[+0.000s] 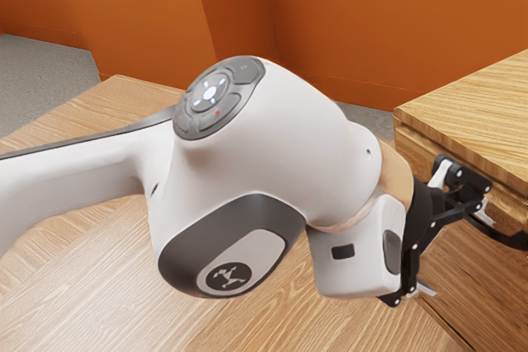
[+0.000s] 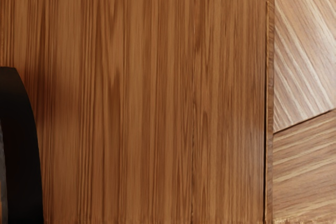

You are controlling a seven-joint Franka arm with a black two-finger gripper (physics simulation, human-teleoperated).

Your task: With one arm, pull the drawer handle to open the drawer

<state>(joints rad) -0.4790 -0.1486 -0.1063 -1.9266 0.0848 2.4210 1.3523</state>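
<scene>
The Franka arm (image 1: 272, 171) reaches across the wooden table (image 1: 82, 286) toward the exterior view's right. There its black gripper (image 1: 464, 197) sits hard up against the face of a wooden cabinet (image 1: 478, 105), just under the overhanging top. A dark bar runs off from the gripper toward the frame's edge, and I take this to be the drawer handle (image 1: 505, 237). In the wrist view the drawer front (image 2: 157, 98) is square-on and very near, its grain running upright. Its outer edge borders paler wood, and a black curved shape next to the hand looks like part of the same handle. The hand is right at the handle, but I cannot tell whether it is clamped on it or merely set beside it, because the arm's own bulk and the dark parts overlap there. The drawer front looks about flush with the cabinet, so I judge that the pull has not begun and the step in hand is securing the handle. The next move calls for a firm hold on the bar, then a straight draw away from the cabinet face, in line with the drawer's travel so it does not bind.
</scene>
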